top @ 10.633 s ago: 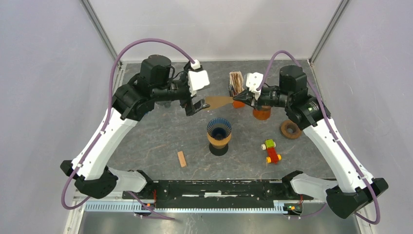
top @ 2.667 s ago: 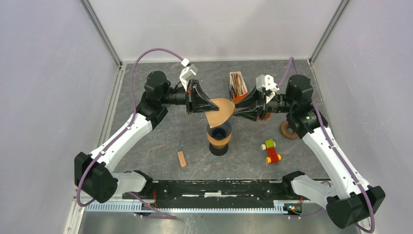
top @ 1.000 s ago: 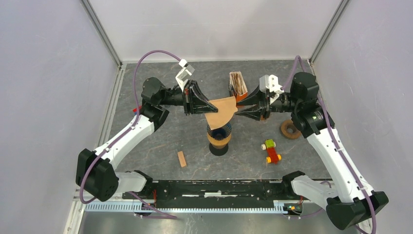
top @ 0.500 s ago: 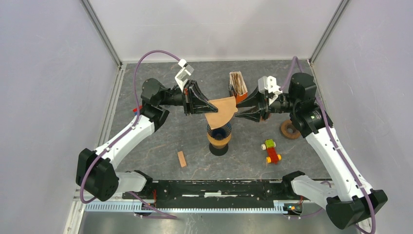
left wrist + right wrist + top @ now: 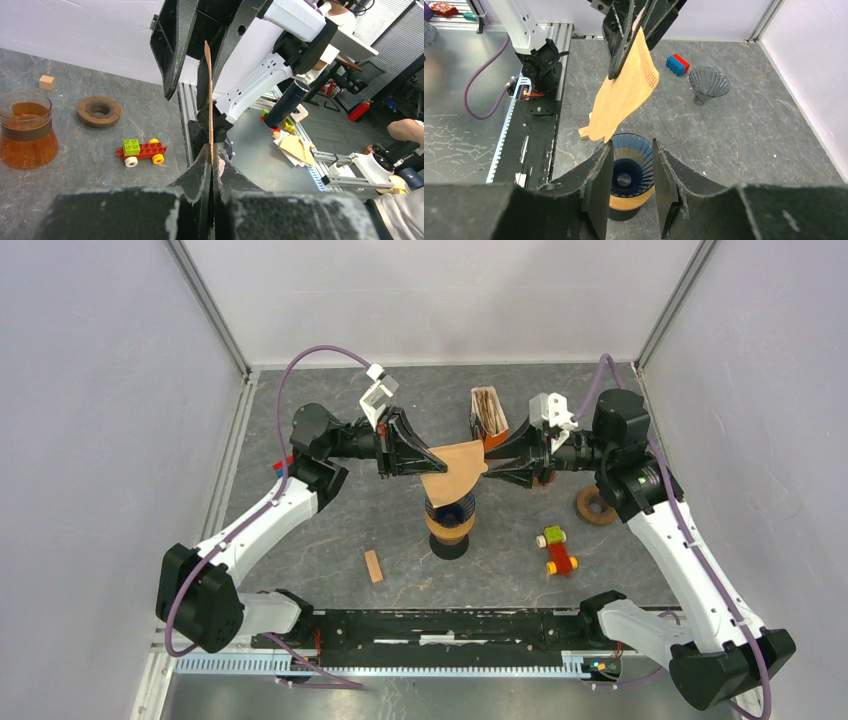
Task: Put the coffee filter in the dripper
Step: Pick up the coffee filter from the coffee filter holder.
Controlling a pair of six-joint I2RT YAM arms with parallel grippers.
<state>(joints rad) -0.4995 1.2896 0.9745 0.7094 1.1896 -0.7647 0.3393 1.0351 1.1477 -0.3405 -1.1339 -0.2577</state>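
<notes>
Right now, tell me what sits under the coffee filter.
The dripper sits directly below the coffee filter, which the left claw holds over it. From above, the coffee filter covers part of its far rim.

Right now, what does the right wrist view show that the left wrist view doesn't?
Only the right wrist view shows the dripper, framed between the fingers of the open right gripper, plus a clear glass cone and a blue-red block. Only the left wrist view shows the amber carafe, brown ring, toy car and wooden cube. Both show the coffee filter pinched by the left gripper: broadside in the first, edge-on in the second.
</notes>
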